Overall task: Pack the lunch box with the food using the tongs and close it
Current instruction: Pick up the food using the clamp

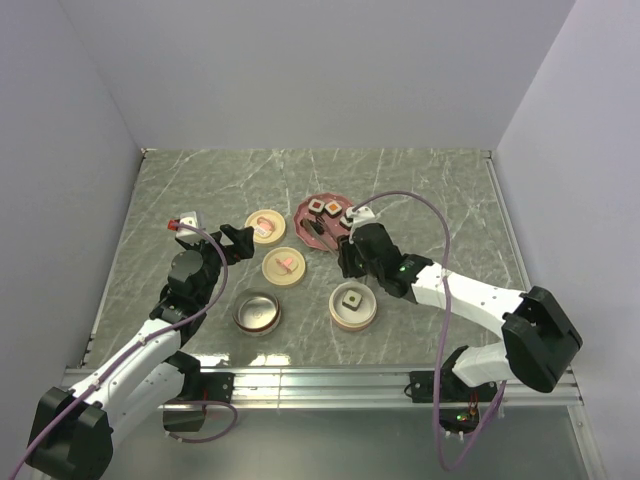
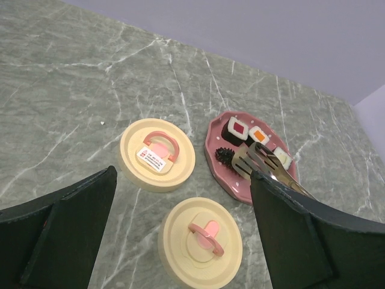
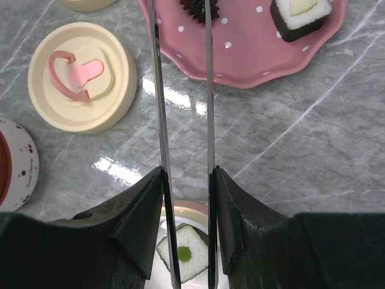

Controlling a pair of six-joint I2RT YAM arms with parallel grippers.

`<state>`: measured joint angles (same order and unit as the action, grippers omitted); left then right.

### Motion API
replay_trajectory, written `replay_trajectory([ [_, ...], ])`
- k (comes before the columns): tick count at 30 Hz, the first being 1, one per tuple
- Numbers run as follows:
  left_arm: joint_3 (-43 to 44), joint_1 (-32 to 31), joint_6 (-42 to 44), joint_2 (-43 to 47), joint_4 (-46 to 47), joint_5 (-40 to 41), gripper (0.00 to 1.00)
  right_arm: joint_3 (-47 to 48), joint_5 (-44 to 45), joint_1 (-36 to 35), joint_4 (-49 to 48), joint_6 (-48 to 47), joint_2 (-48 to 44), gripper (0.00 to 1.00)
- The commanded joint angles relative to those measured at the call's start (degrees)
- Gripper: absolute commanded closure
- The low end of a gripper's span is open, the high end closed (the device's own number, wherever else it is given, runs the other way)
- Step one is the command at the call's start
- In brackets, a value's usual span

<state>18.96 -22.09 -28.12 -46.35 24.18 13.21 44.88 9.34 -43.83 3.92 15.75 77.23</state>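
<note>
My right gripper (image 3: 185, 176) is shut on the tongs (image 3: 157, 102), one finger pressed against each slim arm. The tongs' tips (image 2: 252, 159) reach over the pink plate (image 1: 304, 212), either side of the all-dark piece (image 2: 224, 155). Three cubes sit on the plate, topped red (image 2: 237, 127), orange (image 2: 258, 135) and white (image 3: 300, 14). A green-topped cube (image 3: 183, 253) lies in the round lunch box tier (image 1: 367, 318) under my right wrist. My left gripper (image 2: 183, 176) hangs open over the two cream lids, holding nothing.
Two cream round lids with pink handles (image 1: 265, 225) (image 1: 284, 266) lie left of the plate. A second round tier (image 1: 257, 312) stands open at the front, left of the filled one. Pale lavender walls close in the table on three sides.
</note>
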Motion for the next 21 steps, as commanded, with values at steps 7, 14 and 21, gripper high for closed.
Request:
replay_trajectory([
  [7,0.73,0.20,0.26,0.91,1.83,0.23,0.00,3.19,0.06,2.00,0.03,-1.60,-0.86,0.55],
  [14,0.81,0.20,0.08,0.65,2.01,0.15,0.00,2.31,-2.57,2.00,0.12,-2.65,-0.33,0.55],
  [21,0.81,0.20,0.17,0.56,2.01,0.23,0.01,1.96,-4.25,2.00,0.82,-3.18,-0.50,0.55],
])
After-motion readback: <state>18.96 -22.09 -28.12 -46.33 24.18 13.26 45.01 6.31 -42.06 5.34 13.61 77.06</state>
